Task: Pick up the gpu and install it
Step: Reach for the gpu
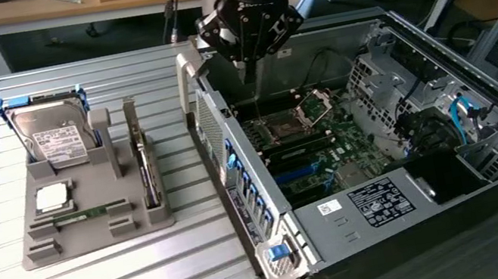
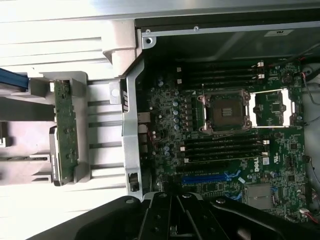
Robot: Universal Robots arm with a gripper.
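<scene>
Plainly, with the black gripper [image 1: 248,70] closed on nothing above the dark metal computer case [image 1: 341,227] and the thin green gpu card [image 1: 144,169] stood on edge in the grey tray [image 1: 73,243] beside that case, the card could be toppled by unopened jaws.

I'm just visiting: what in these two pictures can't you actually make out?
- The gpu, exterior view: it stands edge-on in the grey tray, so its fan face is hidden.
- The hard drive, exterior view: the label print is too small to read.
- The motherboard, wrist view: the black gripper covers part of it.
- The computer case, exterior view: the picture's bottom edge cuts off one corner.
</scene>
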